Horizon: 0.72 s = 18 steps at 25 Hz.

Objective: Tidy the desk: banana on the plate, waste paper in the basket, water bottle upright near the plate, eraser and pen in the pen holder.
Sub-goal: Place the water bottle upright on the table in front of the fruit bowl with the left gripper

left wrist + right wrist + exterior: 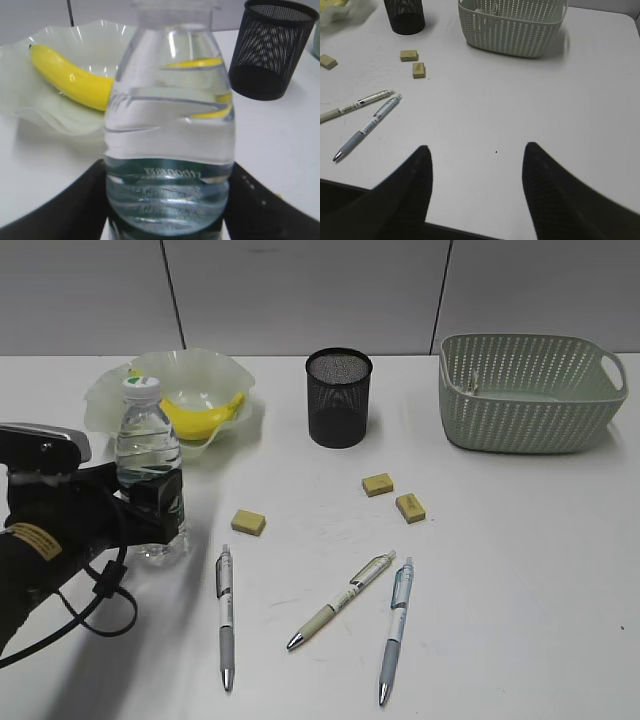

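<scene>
The water bottle (146, 440) stands upright on the desk (520, 570) just in front of the plate (232, 375). My left gripper (152, 498) is shut on its labelled lower part, a finger (60, 210) pressed to each side. The banana (205, 418) lies in the plate. Three erasers (248, 522) (377, 484) (410, 507) and three pens (225, 615) (342, 600) (395, 630) lie loose in front of the pen holder (339, 398). A pale lump, apparently the waste paper (487, 7), shows inside the basket (530, 410). My right gripper (477, 155) hangs open over bare desk.
The pen holder (272, 50) stands to the right of the plate (30, 110), about a bottle's width from it. The desk's near edge (470, 231) runs just under my right gripper. A black cable (100, 605) loops below the left arm.
</scene>
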Each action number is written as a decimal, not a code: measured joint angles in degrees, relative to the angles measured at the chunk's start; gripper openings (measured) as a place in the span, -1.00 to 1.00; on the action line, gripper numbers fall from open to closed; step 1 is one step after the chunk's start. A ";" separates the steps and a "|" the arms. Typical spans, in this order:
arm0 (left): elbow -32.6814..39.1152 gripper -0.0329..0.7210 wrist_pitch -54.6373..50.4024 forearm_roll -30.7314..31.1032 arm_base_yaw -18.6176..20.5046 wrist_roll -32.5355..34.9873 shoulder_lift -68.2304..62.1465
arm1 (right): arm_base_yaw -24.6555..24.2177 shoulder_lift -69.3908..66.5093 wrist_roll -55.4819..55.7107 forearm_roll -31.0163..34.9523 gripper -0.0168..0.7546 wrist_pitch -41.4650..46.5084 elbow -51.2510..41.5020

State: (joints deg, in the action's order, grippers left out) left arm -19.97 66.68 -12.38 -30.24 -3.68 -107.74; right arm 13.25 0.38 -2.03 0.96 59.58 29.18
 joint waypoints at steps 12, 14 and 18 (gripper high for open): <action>-1.81 0.38 3.94 0.81 2.33 -0.05 -4.26 | 0.00 0.00 0.00 0.00 0.23 0.00 0.00; -1.81 0.38 3.98 1.15 2.33 0.00 -4.32 | 0.00 0.00 0.00 0.00 0.23 0.00 0.00; -1.81 0.38 4.05 2.48 2.43 0.05 -4.37 | 0.00 0.00 0.00 0.00 0.23 0.00 0.00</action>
State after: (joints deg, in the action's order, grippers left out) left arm -21.78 70.72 -9.90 -27.80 -3.63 -112.12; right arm 13.25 0.38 -2.03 0.96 59.58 29.18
